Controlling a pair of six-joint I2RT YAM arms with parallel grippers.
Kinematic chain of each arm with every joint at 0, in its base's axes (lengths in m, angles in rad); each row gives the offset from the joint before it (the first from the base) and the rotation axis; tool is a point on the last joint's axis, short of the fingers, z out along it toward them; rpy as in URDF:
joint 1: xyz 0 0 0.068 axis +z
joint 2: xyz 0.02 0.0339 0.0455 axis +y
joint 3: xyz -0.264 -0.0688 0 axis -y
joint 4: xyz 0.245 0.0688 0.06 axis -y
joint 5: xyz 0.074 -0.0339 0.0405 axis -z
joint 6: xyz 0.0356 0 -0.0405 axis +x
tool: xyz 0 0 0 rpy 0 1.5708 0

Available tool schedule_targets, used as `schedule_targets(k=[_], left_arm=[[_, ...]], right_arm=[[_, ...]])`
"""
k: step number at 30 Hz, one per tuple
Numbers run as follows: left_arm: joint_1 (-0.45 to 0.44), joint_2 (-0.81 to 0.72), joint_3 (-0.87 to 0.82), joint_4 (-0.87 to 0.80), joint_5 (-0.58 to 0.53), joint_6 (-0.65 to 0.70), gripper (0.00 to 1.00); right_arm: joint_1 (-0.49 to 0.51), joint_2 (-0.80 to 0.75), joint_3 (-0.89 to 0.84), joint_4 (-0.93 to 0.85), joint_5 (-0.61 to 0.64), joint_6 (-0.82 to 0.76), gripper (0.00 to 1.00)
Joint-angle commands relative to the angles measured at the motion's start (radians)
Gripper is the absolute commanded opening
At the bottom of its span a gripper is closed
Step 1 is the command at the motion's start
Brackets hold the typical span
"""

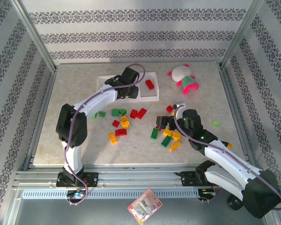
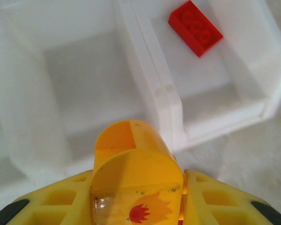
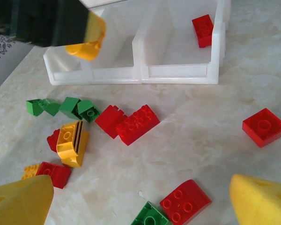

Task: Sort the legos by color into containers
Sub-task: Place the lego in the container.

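Left hand grips yellow lego above tray.

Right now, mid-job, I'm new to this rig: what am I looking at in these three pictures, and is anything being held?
Two robot arms are bolted at the near edge of a table. The overhead picture shows both; the other two come from a camera on each wrist.

The left gripper hangs over the white tray, shut on a yellow brick, above the compartment beside the one holding a red brick.

The right gripper is open, its yellow fingers well above the loose bricks: red, yellow and green, scattered on the table. It holds nothing.

A plush toy lies at the far side.
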Motion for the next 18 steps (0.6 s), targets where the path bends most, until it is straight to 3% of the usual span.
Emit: schedule_targets(k=[1,9,18], left_arm=[[0.032,0.083,0.099,0.017,0.004,0.054,0.34],[0.063,0.199,0.19,0.038,-0.004,0.039,0.38],[0.063,0.038,0.037,0.148,0.037,0.048,0.79]], right_arm=[[0.009,-0.011,-0.007,0.04,0.015,0.021,0.96],[0.006,-0.013,-0.041,0.048,0.029,0.028,0.96],[0.007,-0.015,-0.018,-0.1,0.144,0.094,0.97]])
